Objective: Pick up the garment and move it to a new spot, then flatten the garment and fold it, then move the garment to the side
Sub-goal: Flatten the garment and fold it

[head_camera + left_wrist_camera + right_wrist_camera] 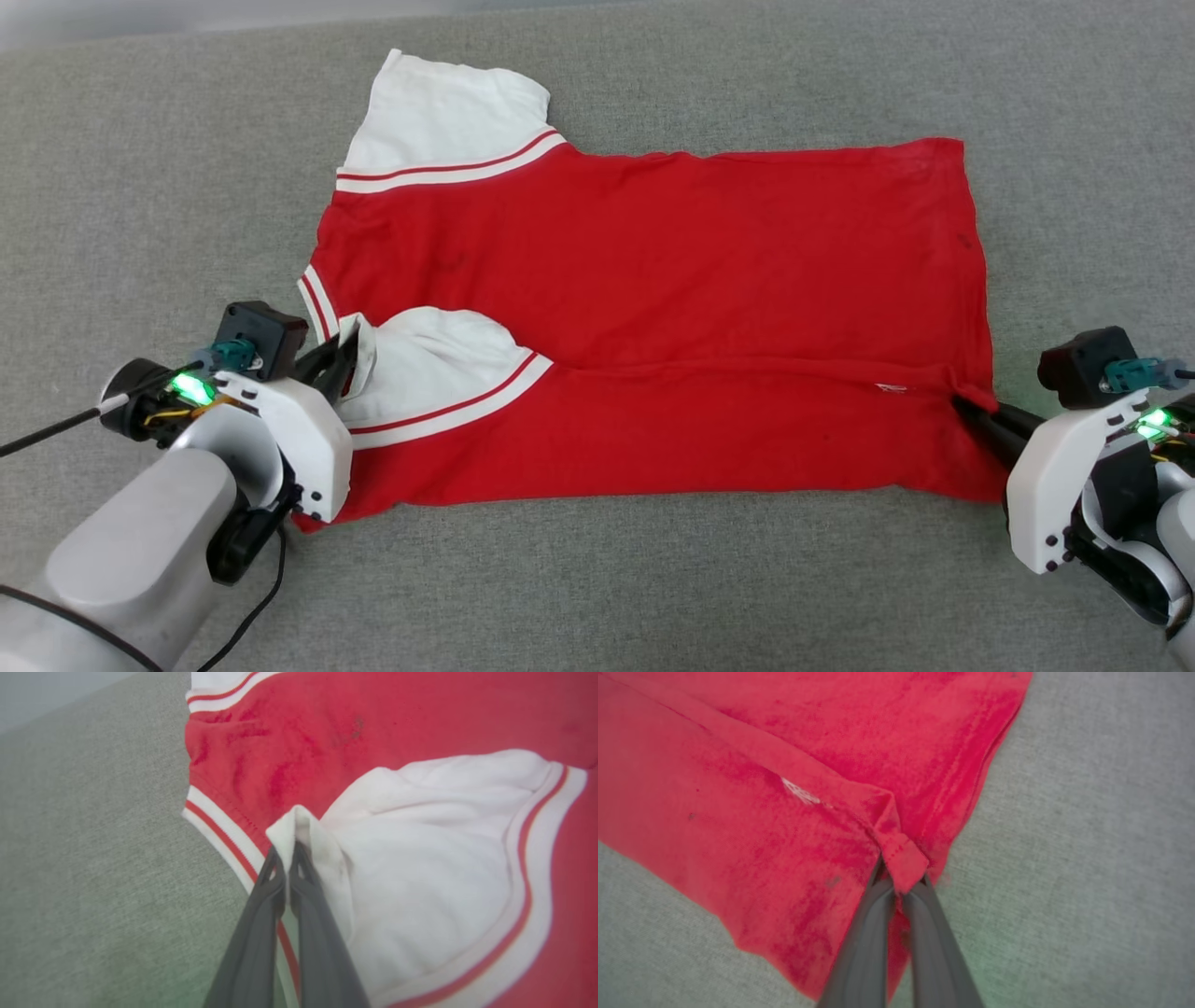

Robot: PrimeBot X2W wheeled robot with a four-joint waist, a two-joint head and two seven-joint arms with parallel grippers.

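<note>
The red jersey [653, 261] runs lengthwise between both claws: left gripper [338, 359] pinches its white sleeve [420, 882], right gripper [966, 408] pinches its hem fold [901, 858].

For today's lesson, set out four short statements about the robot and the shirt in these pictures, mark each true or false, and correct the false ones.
1. The left gripper is shut on white sleeve fabric of the garment. True.
2. The right gripper hangs open above the garment. False: it is shut on a red hem corner.
3. The garment lies on a grey fabric surface. True.
4. The far sleeve is folded over the red body. False: it lies spread out on the surface; the near sleeve lies over the red.
</note>
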